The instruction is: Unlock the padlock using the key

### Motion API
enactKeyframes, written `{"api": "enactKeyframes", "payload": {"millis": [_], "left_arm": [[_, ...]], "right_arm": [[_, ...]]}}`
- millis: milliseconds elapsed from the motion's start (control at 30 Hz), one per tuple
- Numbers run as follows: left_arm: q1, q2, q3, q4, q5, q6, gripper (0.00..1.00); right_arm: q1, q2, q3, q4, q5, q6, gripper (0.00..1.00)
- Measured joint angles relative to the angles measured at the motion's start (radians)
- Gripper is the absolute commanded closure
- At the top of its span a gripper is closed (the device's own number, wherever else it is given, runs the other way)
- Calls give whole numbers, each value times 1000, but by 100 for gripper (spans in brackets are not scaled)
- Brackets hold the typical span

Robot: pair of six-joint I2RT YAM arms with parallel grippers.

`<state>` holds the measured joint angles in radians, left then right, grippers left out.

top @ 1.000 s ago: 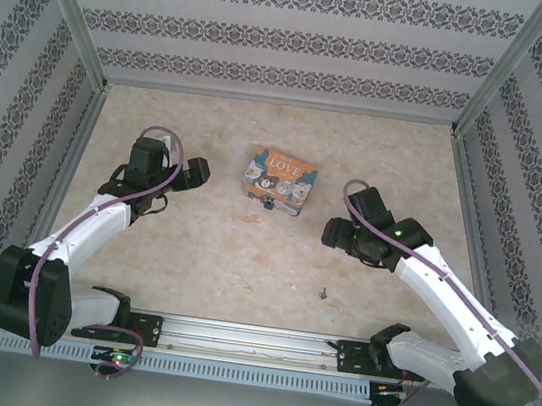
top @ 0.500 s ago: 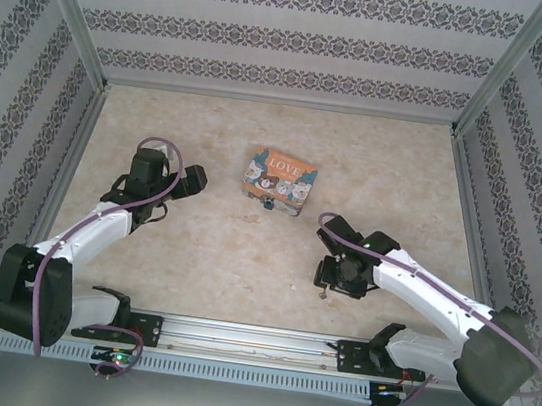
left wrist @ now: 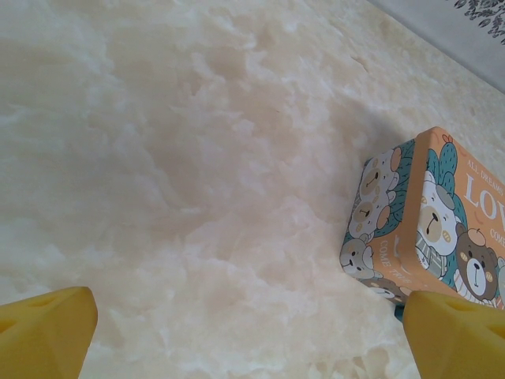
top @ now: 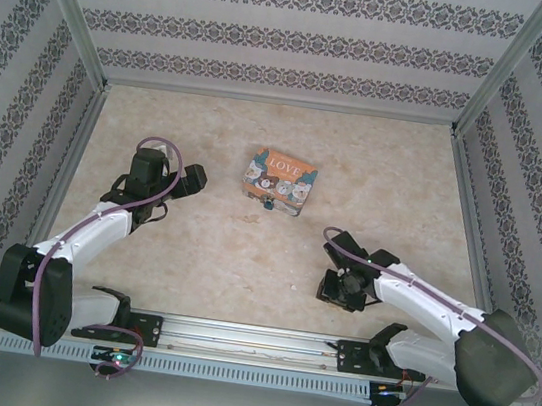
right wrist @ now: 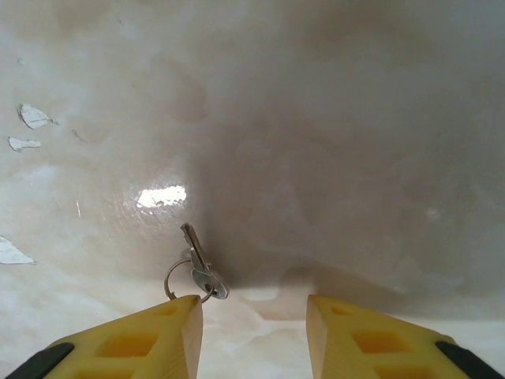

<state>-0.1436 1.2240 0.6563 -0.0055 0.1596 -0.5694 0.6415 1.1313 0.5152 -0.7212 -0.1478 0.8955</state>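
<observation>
Steel key (right wrist: 199,267), tiny, w/ a thin split ring (right wrist: 183,282) on its head. It lies flat on the glossy marble-look table (top: 213,256).

My read on handling: near weightless, rigid, slick metal on a slick top. It'll prob skate or spin if one pad nudges it before both close. No height to grab. Best bet imo is to pinch across the head/ring end w/ pads scraping the table. Leave the blade free, it has to go into the lock.

Status of right pincer (right wrist: 254,320): jaws moderately apart, nothing held, yellow fingers (right wrist: 158,335) low over the table. In the right wrist cam the key sits off-centre, just ahead of the finger on frame-left. Head and ring are right at that fingertip, blade points away up-frame. It's not between the pads. Whether the ring touches the finger: can't tell. I'd judge it needs a small sideways shift toward the key plus a bit fwd before closing.

Status of left pincer (left wrist: 248,343): wide open, empty, hovering by the tin (left wrist: 426,229).

Padlock (top: 267,203) is a small teal body at the tin's near edge, touching or just beside it, can't tell which. It's well apart from the key, which is near-right on the table.

Risk: ring snags a finger and the key drags.
</observation>
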Motion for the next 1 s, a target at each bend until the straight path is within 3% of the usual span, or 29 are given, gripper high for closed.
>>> {"api": "enactKeyframes", "payload": {"millis": [300,1000], "left_arm": [[0,22,0,0,0,0,1],[0,24,0,0,0,0,1]], "right_arm": [[-38,-55,-42,65,-38,15,67],[-51,7,-32,75,-63,-1,76]]}}
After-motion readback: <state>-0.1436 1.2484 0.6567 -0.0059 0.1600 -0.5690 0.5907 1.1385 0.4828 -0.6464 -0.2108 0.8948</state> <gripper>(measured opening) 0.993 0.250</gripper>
